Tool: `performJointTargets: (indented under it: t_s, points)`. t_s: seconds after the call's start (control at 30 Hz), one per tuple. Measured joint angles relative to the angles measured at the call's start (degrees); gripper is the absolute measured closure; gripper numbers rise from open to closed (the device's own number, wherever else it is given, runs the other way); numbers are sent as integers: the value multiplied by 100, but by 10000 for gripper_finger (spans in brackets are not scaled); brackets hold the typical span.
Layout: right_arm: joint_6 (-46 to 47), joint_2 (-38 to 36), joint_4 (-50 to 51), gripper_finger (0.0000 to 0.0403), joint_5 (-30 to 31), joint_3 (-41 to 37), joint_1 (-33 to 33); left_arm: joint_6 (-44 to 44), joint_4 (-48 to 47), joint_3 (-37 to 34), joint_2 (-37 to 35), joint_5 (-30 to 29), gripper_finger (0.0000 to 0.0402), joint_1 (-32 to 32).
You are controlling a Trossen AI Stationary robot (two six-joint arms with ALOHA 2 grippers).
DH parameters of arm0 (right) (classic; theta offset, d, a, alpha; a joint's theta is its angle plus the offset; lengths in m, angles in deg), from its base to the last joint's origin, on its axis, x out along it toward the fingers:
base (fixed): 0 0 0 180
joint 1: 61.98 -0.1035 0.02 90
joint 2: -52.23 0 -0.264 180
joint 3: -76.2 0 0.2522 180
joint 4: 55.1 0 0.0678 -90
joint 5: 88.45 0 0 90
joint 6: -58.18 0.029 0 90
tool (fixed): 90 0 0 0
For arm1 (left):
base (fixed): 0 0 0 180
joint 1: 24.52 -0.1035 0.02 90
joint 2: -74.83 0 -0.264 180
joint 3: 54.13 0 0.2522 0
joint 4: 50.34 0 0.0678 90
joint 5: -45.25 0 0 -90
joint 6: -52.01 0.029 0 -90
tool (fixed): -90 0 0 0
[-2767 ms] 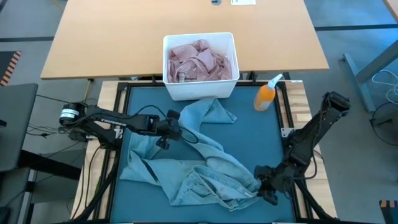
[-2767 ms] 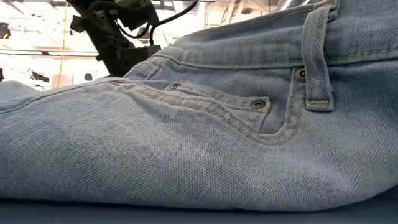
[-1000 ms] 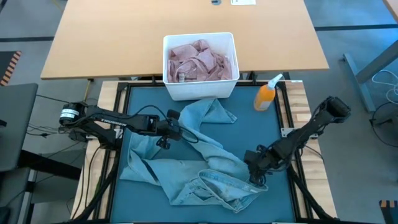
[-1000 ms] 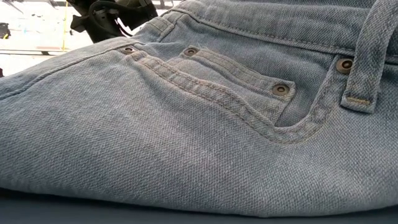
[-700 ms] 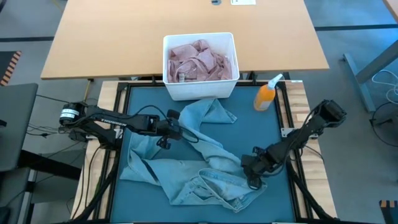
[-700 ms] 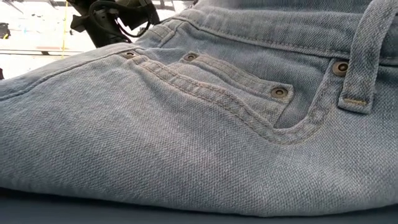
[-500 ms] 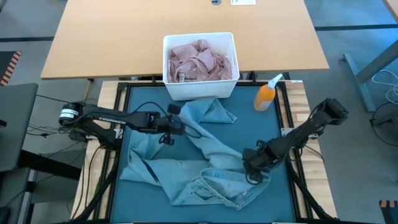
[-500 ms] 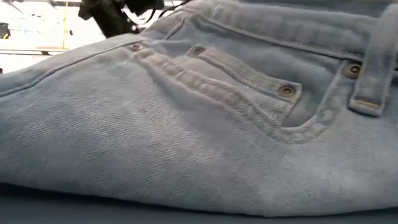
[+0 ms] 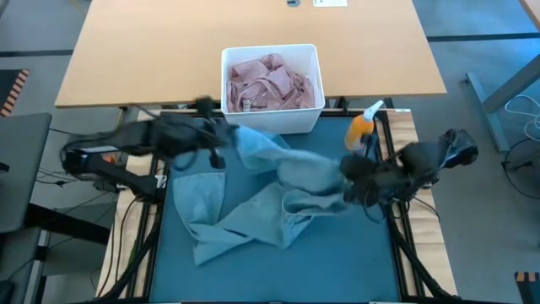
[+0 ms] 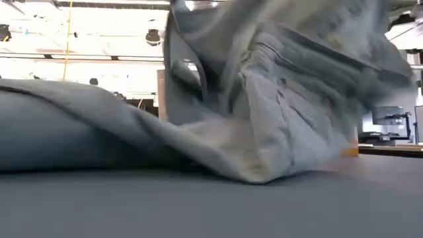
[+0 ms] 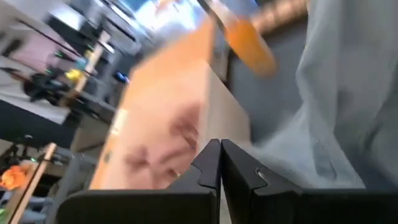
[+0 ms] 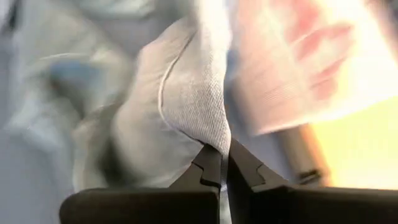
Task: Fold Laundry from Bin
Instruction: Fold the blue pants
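High view, jeans (image 9: 278, 190) lifted, no legible writing

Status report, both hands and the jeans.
Left hand shut on jeans near the bin. Right hand shut on jeans, lifted. Spray bottle close by right arm.

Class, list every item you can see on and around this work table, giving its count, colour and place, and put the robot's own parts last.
jeans: one, light blue, lifted and stretched between both grippers over the mat.
pink laundry: a heap, dusty pink, inside the bin.
bin: one, white, far edge of the mat.
spray bottle: one, orange, right of the bin.
mat: one, teal.
left gripper: fingers shut, near the bin.
right gripper: fingers shut on jeans, mat's right side.
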Motion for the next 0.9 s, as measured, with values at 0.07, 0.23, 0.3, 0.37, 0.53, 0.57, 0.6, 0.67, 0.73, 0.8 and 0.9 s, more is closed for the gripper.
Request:
performJointTargets:
  t_s: [0.07,0.23,0.3,0.37,0.53,0.57,0.6,0.67,0.73,0.8,0.9]
  points:
    - [-721,12,-122,381,629,400,148,-16,6,293,-202,-51,401,-2]
    - [-2999,6,-912,381,1742,1251,603,-25,8,914,-536,-62,401,-2]
    - [-3681,1,-1349,381,1796,1492,770,-168,10,1033,-613,-34,401,-2]
    - [-3924,-7,-1545,381,1519,1670,897,-410,-91,1044,-671,193,401,-4]
    - [-2871,-3,-990,381,-327,1694,975,-1118,-1184,1029,-535,1226,401,-17]
    - [-2513,-6,-796,381,-673,1565,973,-1241,-1357,961,-480,1372,401,-13]
    - [-2143,-12,-591,381,-982,1394,973,-1386,-1469,818,-438,1475,401,-13]
    - [-1564,-12,-170,381,-1448,920,944,-1643,-1482,331,-419,1602,401,4]
    - [-1094,0,-2,380,-1522,334,866,-1767,-1166,-411,-438,1608,401,48]
    - [-918,-31,-18,379,-1551,-320,856,-1804,-651,-1288,-432,1639,401,52]
    - [-700,-33,18,378,-1553,-999,937,-1780,485,-2557,-397,1966,401,90]
